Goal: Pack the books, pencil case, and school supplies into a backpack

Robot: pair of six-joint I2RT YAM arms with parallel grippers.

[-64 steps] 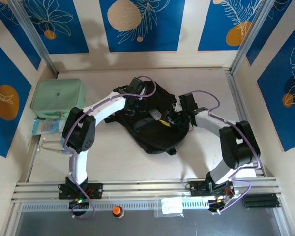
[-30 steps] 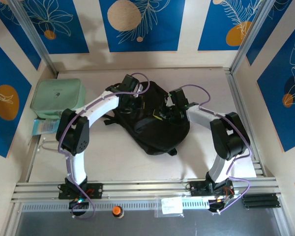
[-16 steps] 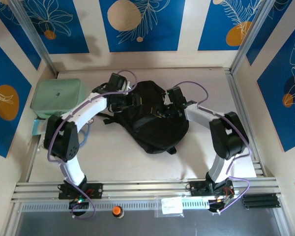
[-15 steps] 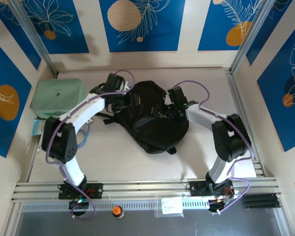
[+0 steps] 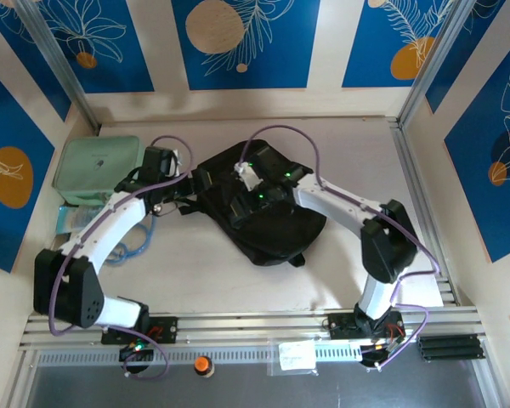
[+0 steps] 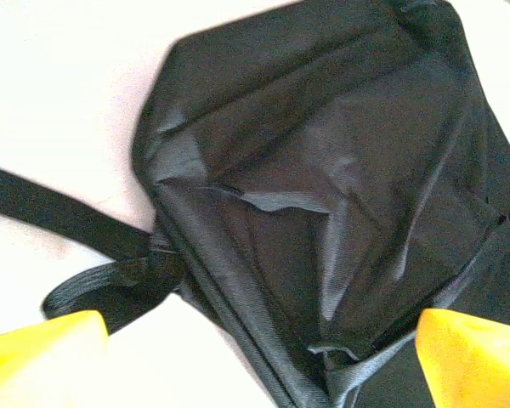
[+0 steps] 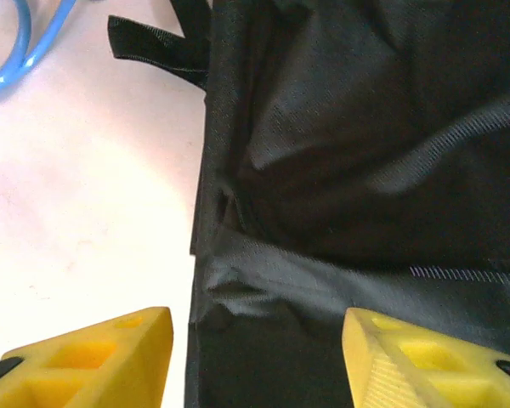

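Top external view: the black backpack [image 5: 268, 225] lies flat near the middle of the tabletop [image 5: 195, 285], and both arms reach in over its far half. The left claw [image 5: 194, 183] sits at the backpack's left edge, not far from the mint-green case [image 5: 98, 166]. The right claw [image 5: 248, 185] hangs over the upper part of the fabric.

Left wrist view: the left claw [image 6: 255, 365] is released, its yellow fingertips [image 6: 42, 353] spread wide with nothing pinched. The backpack's creased panel lies below the gap. A black strap [image 6: 59, 212] and a webbing loop [image 6: 102, 285] trail onto bare tabletop beside it.

Right wrist view: the right claw [image 7: 259, 357] is released too, jaws apart astride an edge of the backpack, one tip over bare tabletop and the other over fabric. A blue cord [image 7: 17, 59] lies nearby.

Bare room shows on the backpack's near side and to its right, up to the side wall [image 5: 472, 195].
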